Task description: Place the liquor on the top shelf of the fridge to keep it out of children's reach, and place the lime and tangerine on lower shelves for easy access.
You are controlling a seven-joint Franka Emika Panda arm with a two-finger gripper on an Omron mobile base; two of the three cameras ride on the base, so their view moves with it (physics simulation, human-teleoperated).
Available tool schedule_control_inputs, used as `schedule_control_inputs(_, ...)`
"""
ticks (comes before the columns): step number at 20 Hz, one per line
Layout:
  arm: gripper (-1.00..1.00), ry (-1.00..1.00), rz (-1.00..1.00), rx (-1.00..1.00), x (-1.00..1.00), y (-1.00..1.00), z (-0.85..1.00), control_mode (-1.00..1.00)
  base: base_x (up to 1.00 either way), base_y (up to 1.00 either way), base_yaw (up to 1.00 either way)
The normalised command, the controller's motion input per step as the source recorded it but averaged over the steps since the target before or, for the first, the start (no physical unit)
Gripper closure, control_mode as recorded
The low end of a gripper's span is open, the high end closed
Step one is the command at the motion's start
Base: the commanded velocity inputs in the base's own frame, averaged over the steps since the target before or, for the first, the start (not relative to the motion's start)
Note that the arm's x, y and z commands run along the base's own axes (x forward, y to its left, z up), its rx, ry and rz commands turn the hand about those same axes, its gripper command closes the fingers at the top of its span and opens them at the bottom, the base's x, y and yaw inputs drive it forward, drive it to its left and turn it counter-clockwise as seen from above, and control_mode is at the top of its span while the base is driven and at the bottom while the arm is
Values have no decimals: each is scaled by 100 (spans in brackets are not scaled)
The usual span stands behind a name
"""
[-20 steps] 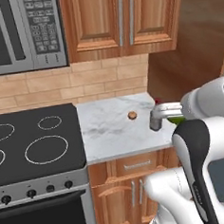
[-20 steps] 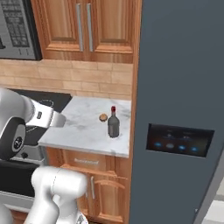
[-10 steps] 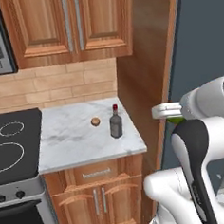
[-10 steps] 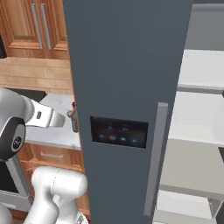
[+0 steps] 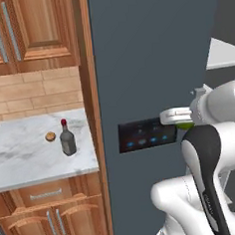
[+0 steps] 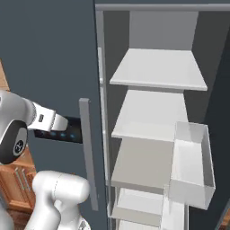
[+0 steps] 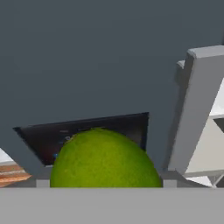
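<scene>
The robot is a glossy white arm [image 5: 211,147] built of thick, rounded links with smooth, swollen shells. A dark, almost black band curves down the front of the upright link, marking a joint. The wrist narrows to a flat, pale grey-white hand [image 5: 175,117] with a boxy shape. In the right base view a round dark joint cap [image 6: 17,144] with a small pale mark sits on the big link, and small dark markings dot the forearm.

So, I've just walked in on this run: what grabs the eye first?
The lime, bright green, sits large between the gripper fingers, close before the fridge door's blue-lit black panel. Beside it the fridge stands open with bare pale shelves, while the liquor and tangerine wait on the marble counter.
</scene>
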Motion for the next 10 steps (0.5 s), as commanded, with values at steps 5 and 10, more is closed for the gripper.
schedule_control_inputs(5, 100, 0, 0, 0, 0, 0, 0, 100, 0, -59, 0)
schedule_control_inputs(10, 100, 0, 0, 0, 0, 0, 0, 100, 0, -14, -3)
